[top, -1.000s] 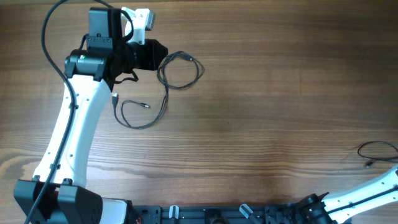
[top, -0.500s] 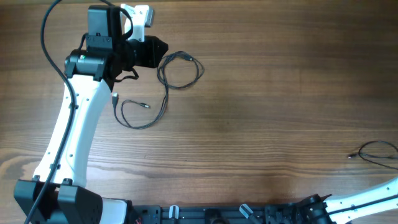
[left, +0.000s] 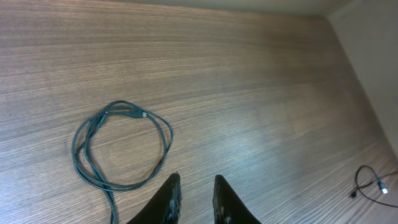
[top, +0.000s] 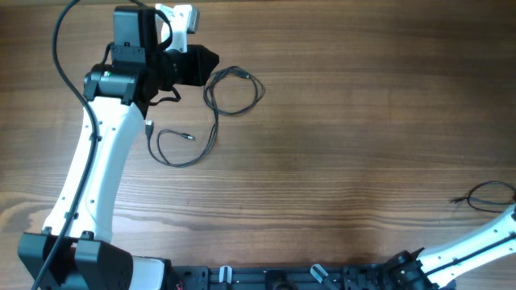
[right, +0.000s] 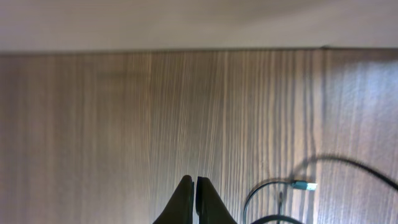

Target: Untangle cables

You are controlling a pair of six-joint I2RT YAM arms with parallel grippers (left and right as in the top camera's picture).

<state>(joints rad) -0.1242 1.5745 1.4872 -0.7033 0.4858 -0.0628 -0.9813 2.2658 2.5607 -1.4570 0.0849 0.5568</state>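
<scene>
Thin black cables lie in two places on the wood table (top: pixel 347 121). One cable (top: pixel 262 90) forms a round loop at the upper left, and a strand runs down from it to a second loop (top: pixel 187 165). My left gripper (top: pixel 214 63) hovers just up-left of the round loop. In the left wrist view its fingers (left: pixel 169 198) stand slightly apart over bare wood, open and empty, with the loop (left: pixel 127 112) ahead to their left. Another cable (top: pixel 492 196) lies at the far right edge. My right gripper (right: pixel 194 182) is shut on that cable.
The left arm (top: pixel 97 169) stretches from the front left corner up to the back left. The right forearm (top: pixel 476 246) crosses the front right corner. A pale wall borders the table's far side in the wrist views. The far-right cable (left: pixel 367 180) shows small in the left wrist view.
The right forearm dipped toward the front edge and came back up; the far-right cable's loose end shifted slightly left. The left arm and its cables stayed put.
</scene>
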